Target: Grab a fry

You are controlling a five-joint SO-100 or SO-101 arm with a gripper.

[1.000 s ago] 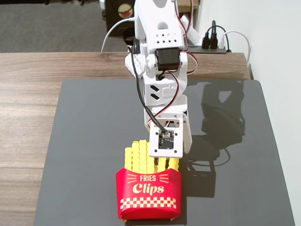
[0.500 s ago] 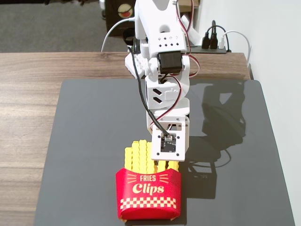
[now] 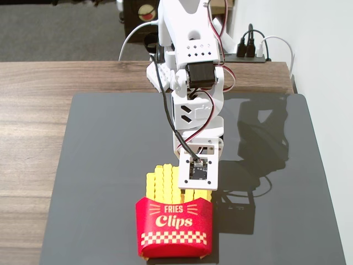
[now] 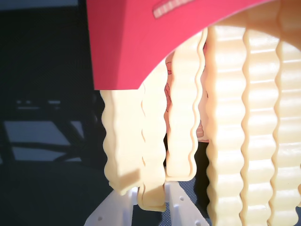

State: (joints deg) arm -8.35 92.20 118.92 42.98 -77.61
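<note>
Wrist view — gripper [image 4: 150, 207] at the fries' [image 4: 181, 136] tips, jaw opening narrow — carton [image 3: 175, 229] at the top of the view.

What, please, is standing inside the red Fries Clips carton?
Several wavy-edged yellow plastic fries stand in the red cardboard carton, tops sticking out. Their lower parts are hidden by the carton's front. The white arm's pincer covers the right-hand ones, so I cannot count them.

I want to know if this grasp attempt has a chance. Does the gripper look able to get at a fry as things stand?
Probably yes. The gripper is right at the tips of the fries sticking out of the red carton, with nothing between; it is nearly closed, most likely on a fry.
</note>
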